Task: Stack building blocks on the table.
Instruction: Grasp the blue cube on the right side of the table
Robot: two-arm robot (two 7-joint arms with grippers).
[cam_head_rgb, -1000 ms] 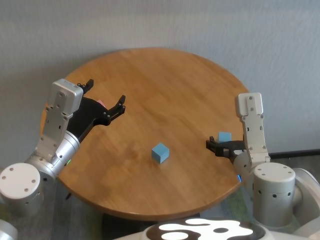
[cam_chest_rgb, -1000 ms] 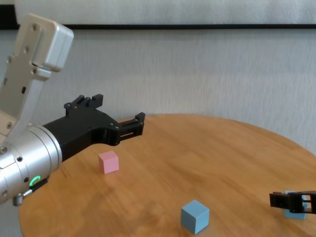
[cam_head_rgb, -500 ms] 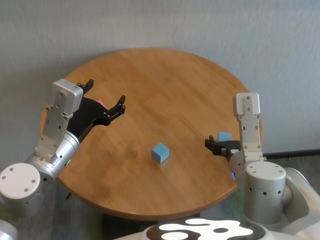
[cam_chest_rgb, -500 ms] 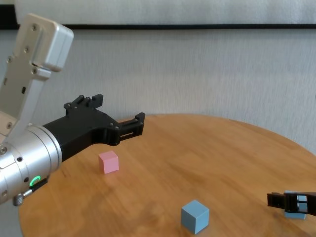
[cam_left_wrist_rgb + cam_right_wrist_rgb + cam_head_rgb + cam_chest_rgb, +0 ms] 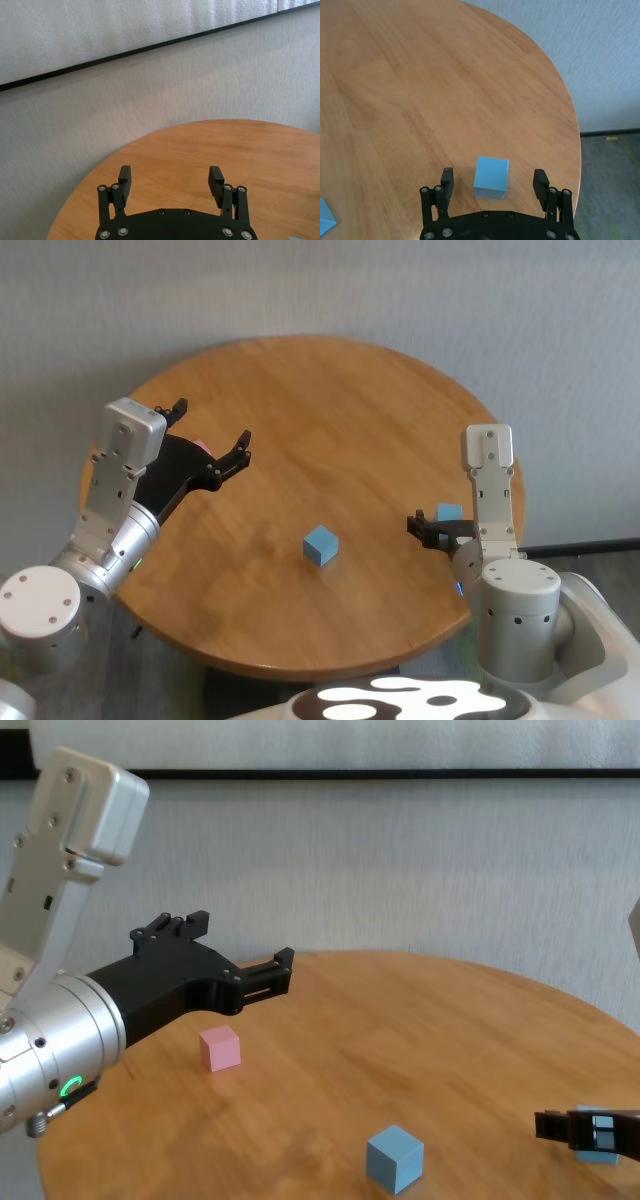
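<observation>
Three building blocks lie apart on the round wooden table (image 5: 330, 420). A pink block (image 5: 220, 1048) sits at the left, below my open left gripper (image 5: 240, 940), which hovers over it and mostly hides it in the head view. One light blue block (image 5: 321, 545) rests near the table's middle. The other blue block (image 5: 491, 176) lies near the right edge. My right gripper (image 5: 493, 175) is open, low over the table, with one finger on either side of this block and not touching it.
The table's right edge (image 5: 572, 125) runs close beside the right blue block, with grey floor beyond it. A grey wall stands behind the table. Bare wood lies between the three blocks.
My right arm has shifted a little to the left and lower, bringing its open gripper closer around the right blue block. The left arm and all blocks have stayed still.
</observation>
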